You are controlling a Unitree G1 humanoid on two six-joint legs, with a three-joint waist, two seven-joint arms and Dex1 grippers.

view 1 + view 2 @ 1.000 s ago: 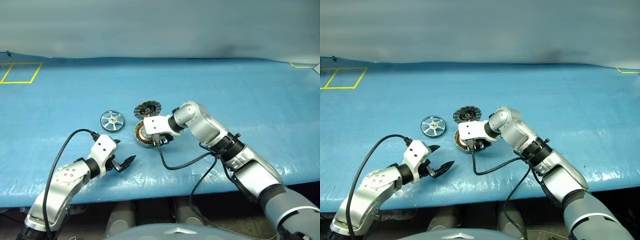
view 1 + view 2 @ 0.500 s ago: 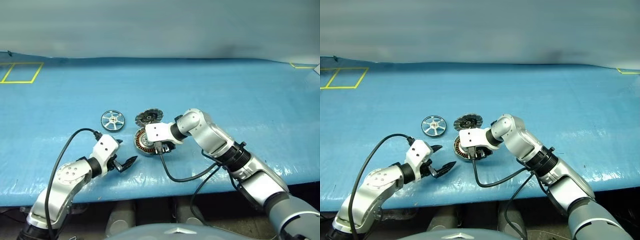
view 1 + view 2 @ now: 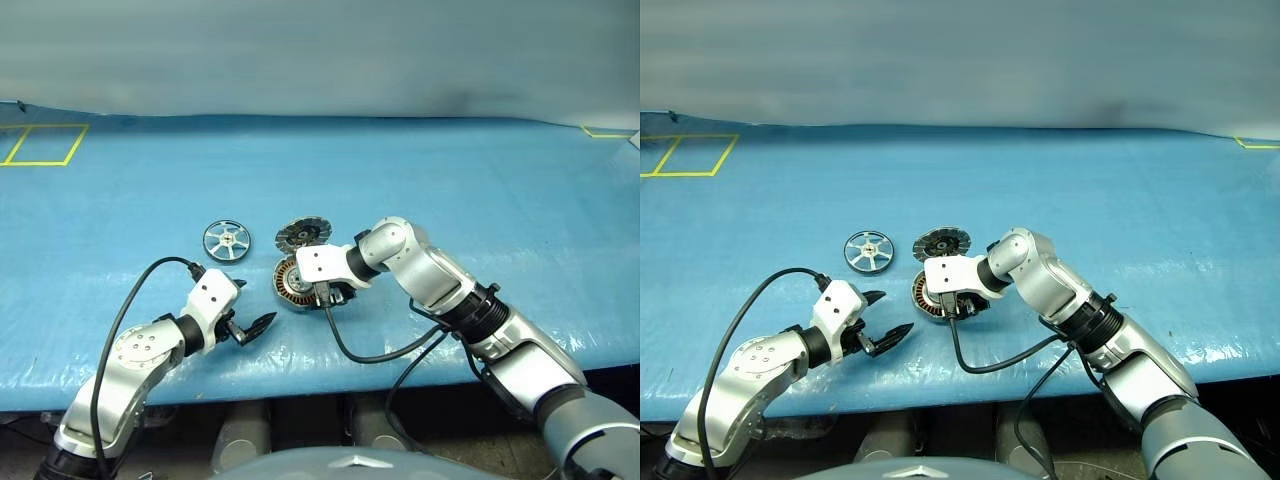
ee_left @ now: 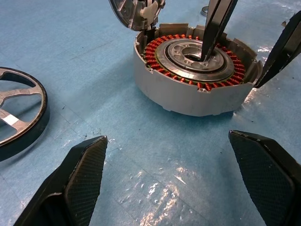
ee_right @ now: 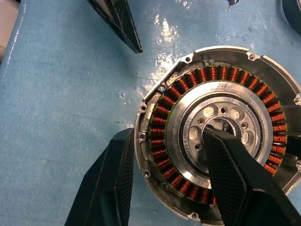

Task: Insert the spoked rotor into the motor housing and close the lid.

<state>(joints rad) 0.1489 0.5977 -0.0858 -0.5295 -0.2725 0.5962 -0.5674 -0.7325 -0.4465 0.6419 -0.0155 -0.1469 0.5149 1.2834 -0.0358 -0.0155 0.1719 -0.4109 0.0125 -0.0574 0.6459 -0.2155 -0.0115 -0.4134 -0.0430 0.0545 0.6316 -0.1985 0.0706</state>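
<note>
Head views: the housing (image 3: 291, 283) sits on the blue surface (image 3: 480, 190) with its lid (image 3: 303, 235) swung back, so the copper ring lies exposed and ready to receive. The rotor (image 3: 225, 240) lies flat on the surface just off the housing's left, apart from it and not yet picked up. The right gripper (image 3: 322, 292) bears down on the housing, probably to pin it. The left gripper (image 3: 250, 310) hovers near the housing, its fingers spread wide and holding nothing, seemingly free to fetch the rotor.

Left wrist view: the left fingers (image 4: 82, 183) frame the housing (image 4: 188, 96) from a little way off. One thin right finger dips into the central bore and the other stands just outside the wall. The rotor's rim (image 4: 33, 117) shows at the edge.

Right wrist view: the right fingers (image 5: 233, 181) straddle the wall of the housing (image 5: 221, 132), one in the hub and one outside, partly closed as if clamping the rim to steady it.
</note>
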